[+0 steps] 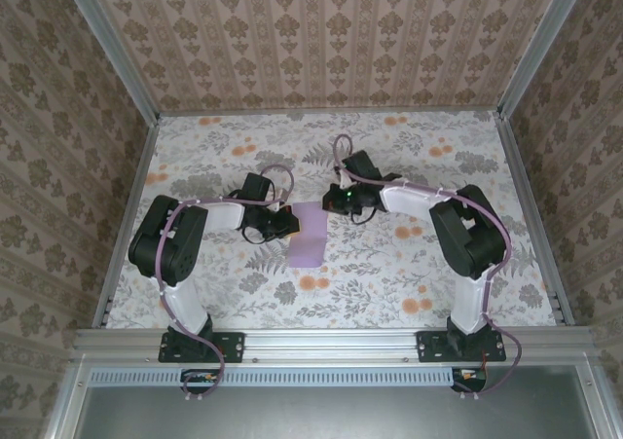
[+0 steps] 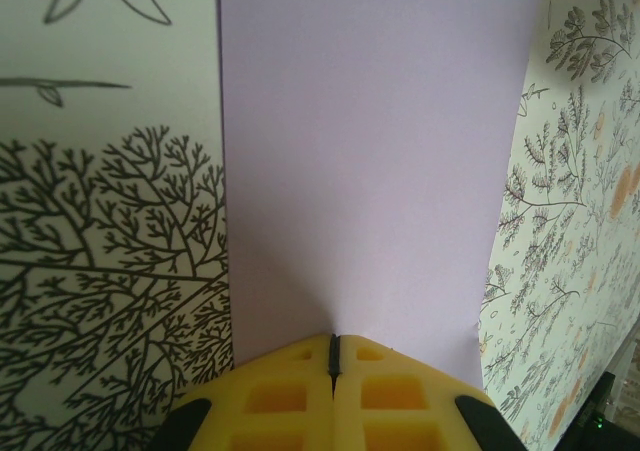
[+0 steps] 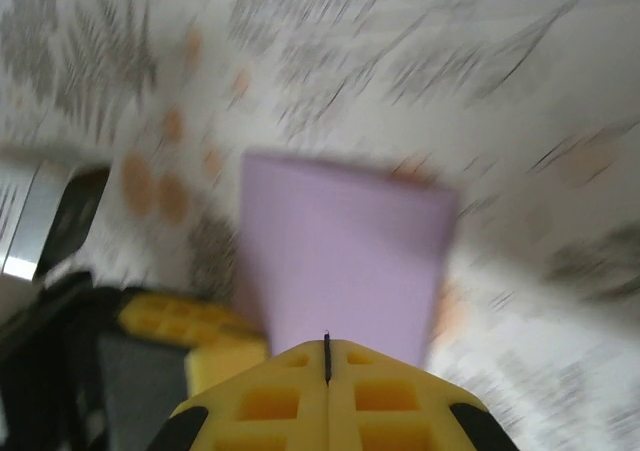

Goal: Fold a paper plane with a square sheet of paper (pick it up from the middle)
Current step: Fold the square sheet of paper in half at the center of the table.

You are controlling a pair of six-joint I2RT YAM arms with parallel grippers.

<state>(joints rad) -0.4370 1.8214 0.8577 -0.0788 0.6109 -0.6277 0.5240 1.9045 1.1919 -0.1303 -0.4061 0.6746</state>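
Paper mid-table: the square sheet of paper (image 1: 310, 237) lies flat on my floral tabletop (image 1: 389, 274), left gripper (image 1: 285, 227) closed tight at its left edge, right gripper (image 1: 336, 203) likewise closed over its far edge (that wrist view is blurred), placed, I judge, to pin and crease it.

I see the thin, plain lavender-purple sheet of paper (image 1: 310, 235) lying on the floral-patterned tabletop (image 1: 438, 264), about mid-table and a touch left of centre. From above its outline looks rectangular to me, longer from near to far than from left to right. Close up, its surface (image 2: 370, 171) is smooth and unmarked, with straight edges. I cannot tell whether it is doubled over.
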